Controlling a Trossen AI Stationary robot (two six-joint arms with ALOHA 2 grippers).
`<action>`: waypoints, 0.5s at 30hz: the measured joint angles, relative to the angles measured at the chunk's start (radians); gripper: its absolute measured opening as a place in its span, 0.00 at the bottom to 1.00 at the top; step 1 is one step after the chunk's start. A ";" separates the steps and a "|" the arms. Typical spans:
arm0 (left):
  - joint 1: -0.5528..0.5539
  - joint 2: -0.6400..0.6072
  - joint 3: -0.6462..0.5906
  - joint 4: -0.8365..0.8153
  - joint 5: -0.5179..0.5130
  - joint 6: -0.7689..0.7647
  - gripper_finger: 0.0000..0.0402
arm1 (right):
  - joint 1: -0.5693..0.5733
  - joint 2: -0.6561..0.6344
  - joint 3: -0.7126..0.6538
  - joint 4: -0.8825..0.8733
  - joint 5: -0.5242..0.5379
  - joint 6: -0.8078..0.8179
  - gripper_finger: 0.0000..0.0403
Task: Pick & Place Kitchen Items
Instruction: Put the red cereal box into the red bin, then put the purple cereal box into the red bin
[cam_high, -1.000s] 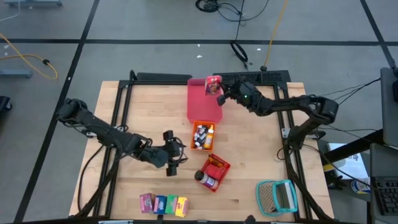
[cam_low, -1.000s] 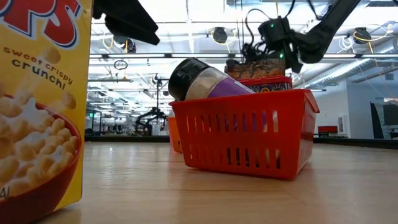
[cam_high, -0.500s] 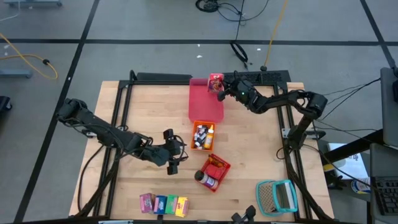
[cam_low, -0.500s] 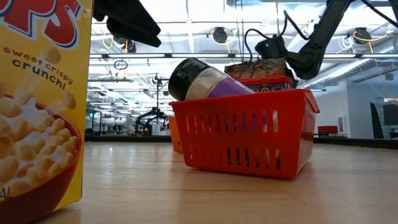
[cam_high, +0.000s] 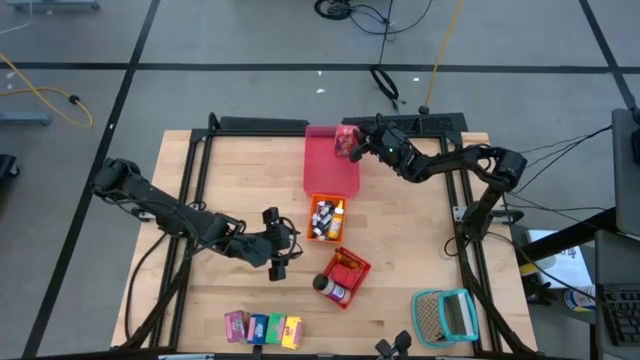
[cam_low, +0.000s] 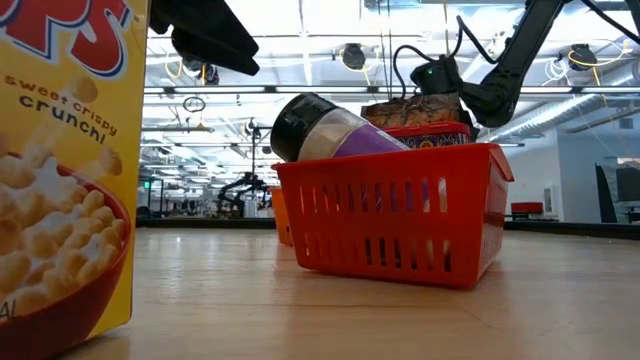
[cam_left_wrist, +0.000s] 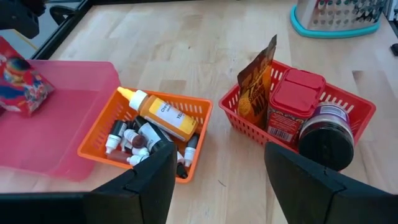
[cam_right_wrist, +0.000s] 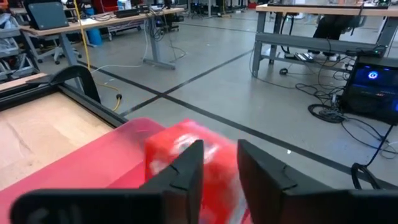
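My right gripper (cam_high: 359, 146) is over the far end of the pink tray (cam_high: 330, 170), its fingers a little apart. A small red soft packet is just beyond the fingertips, tilted in the tray's far end. It shows blurred in the right wrist view (cam_right_wrist: 193, 155) and also in the left wrist view (cam_left_wrist: 18, 84). My left gripper (cam_high: 277, 256) is open and empty above the table, left of the orange basket (cam_high: 326, 217) of tiny bottles. A red basket (cam_high: 346, 275) holds a red container (cam_left_wrist: 292, 112), a dark-lidded jar (cam_left_wrist: 326, 137) and a brown packet.
A row of small pink, blue, green and yellow cartons (cam_high: 263, 328) stands at the near edge. A teal-framed mesh item (cam_high: 445, 315) lies at the near right. A black frame edges the table. Bare wood lies left of my left gripper.
My right gripper has gone down over the pink tray's far end. The red packet, upright beside the fingers half a second ago, now sits lower and tilted in the tray. My left arm has kept still.
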 joint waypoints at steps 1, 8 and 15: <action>0.000 0.000 0.000 0.000 0.000 0.000 0.61 | 0.000 0.000 0.000 0.000 0.000 0.000 0.25; 0.000 0.000 0.000 -0.005 0.000 0.001 0.61 | 0.035 -0.008 0.000 0.024 -0.002 -0.019 0.33; 0.000 0.000 0.000 -0.006 -0.001 0.004 0.61 | 0.144 -0.136 0.000 0.037 -0.133 -0.082 0.31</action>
